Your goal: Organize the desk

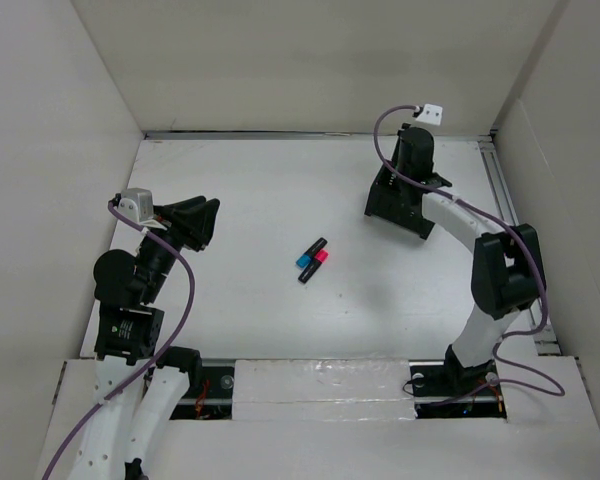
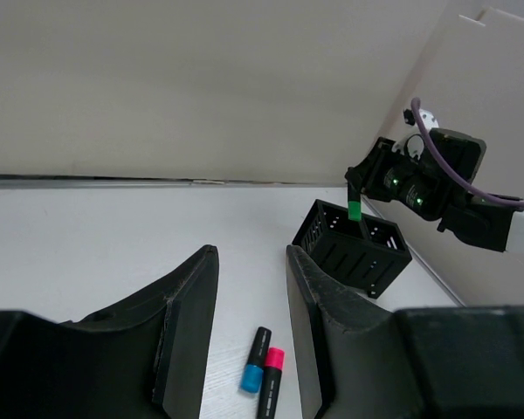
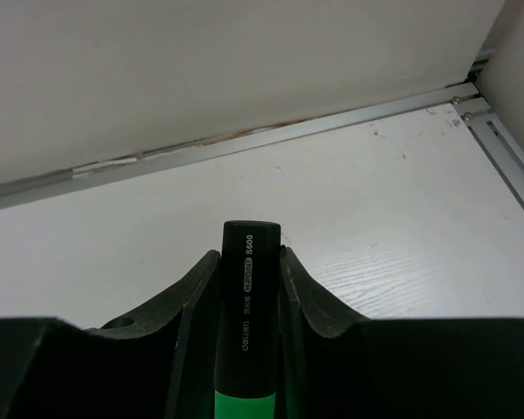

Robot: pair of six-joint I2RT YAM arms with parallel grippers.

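Your right gripper [image 3: 249,262] is clamped on a black-barrelled marker with a green cap [image 2: 355,210]. Its long axis is upright, directly over the open top of the black slatted holder box [image 2: 354,257] at the far right of the flat white desk [image 1: 240,190], so the way in is straight down. Your left gripper [image 2: 251,288], jaws narrowly apart and empty, is nearer the blue-capped marker [image 1: 311,251] and pink-capped marker [image 1: 313,267] lying mid-desk
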